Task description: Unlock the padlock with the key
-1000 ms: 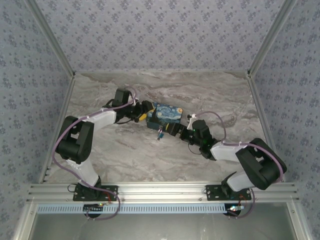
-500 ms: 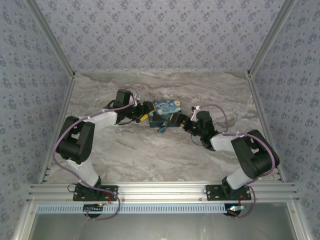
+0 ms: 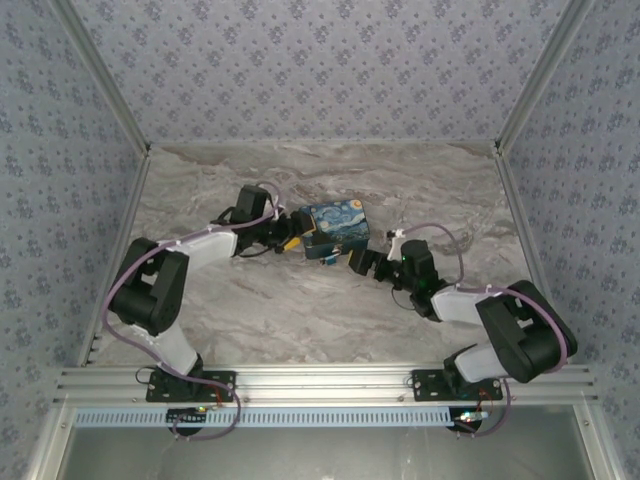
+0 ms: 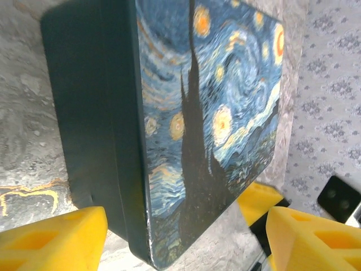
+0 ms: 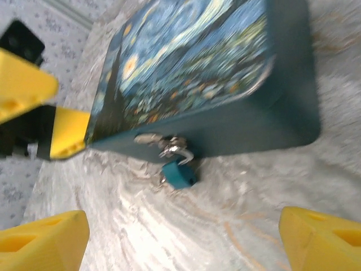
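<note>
The small blue padlock (image 5: 179,172) hangs by its silvery shackle from a hasp (image 5: 169,144) on the near side of the swirly blue-and-yellow box (image 5: 186,62); from above the padlock (image 3: 327,256) is a blue speck at the box's (image 3: 338,225) front edge. A silvery bit at the padlock's lower left is too blurred to tell whether it is the key. My right gripper (image 5: 180,243) is open and empty, a short way back from the padlock. My left gripper (image 4: 186,240) is open astride the box's (image 4: 214,113) left corner.
The box lies on a marbled grey tabletop (image 3: 250,310) fenced by patterned walls at the left, back and right. A yellow finger (image 4: 256,200) of the right gripper shows beyond the box. Both arms (image 3: 450,300) bend in toward the middle.
My right gripper went up to the box, then drew back toward me and narrowed a little. The box has turned slightly, its right end now farther back. My left gripper followed it.
</note>
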Available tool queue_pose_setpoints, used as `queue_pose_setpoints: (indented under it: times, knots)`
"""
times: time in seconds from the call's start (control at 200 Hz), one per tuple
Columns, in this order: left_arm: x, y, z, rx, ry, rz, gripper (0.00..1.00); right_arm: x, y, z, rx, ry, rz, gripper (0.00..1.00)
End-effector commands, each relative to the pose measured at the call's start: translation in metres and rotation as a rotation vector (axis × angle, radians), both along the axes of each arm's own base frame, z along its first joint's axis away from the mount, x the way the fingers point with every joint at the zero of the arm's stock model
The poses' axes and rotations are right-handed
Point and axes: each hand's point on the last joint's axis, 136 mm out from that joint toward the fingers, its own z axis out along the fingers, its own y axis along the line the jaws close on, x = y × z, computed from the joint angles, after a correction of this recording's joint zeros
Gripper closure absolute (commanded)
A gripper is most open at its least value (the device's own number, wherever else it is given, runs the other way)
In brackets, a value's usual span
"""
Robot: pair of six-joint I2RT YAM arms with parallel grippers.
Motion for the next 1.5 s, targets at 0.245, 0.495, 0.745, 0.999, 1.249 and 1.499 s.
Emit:
queue_pose_setpoints:
  times: [0.245, 0.495, 0.745, 0.999, 1.249, 1.499]
  knots:
    - [0.027, 0.007, 0.010, -0.024, -0.046, 0.015, 0.25, 0.017, 0.051, 0.008, 0.042, -0.156, 0.090, 0.22]
    - [0.028, 0.005, -0.007, -0.010, -0.016, 0.003, 0.27, 0.030, 0.069, -0.004, 0.039, -0.166, 0.081, 0.24]
    - [0.026, 0.006, -0.024, 0.006, 0.016, 0.002, 0.28, 0.037, 0.067, -0.020, 0.016, -0.129, 0.047, 0.24]
    - [0.025, 0.007, -0.036, 0.019, 0.036, 0.006, 0.31, 0.042, 0.067, -0.021, 0.041, -0.136, 0.038, 0.23]
    - [0.022, 0.009, -0.048, 0.025, 0.059, 0.014, 0.34, 0.044, 0.073, -0.013, 0.072, -0.164, 0.061, 0.36]
    - [0.022, 0.010, -0.048, 0.030, 0.058, 0.020, 0.35, 0.042, 0.067, -0.016, 0.071, -0.159, 0.050, 0.48]
